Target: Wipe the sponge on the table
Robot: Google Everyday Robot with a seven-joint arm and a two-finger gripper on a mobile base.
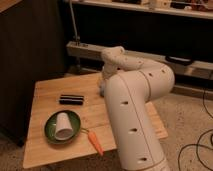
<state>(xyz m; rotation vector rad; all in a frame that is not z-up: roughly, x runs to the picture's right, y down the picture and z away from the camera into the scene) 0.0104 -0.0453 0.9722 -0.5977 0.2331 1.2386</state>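
Gripper: the gripper point(103, 84) reaches down to the far middle of the bench point(47, 92). It is mostly masked by the robot's own white arm point(132, 110), so I cannot tell whether it is clenched or released.
Sponge: I cannot make it out. The arm covers whatever lies under the gripper, and I see no sponge on the bare part of the bench, so it is probably right there.
Handling: judged light, soft and squashy (it will give before it slips). Take it low across the short sides and press it flat, so the wood grain does not roll it.
Black bar point(71, 99): left of the gripper, apart from it.
Green plate point(50, 131): front left, with a white cup point(63, 126) in it.
Carrot point(94, 141): just right of the plate.
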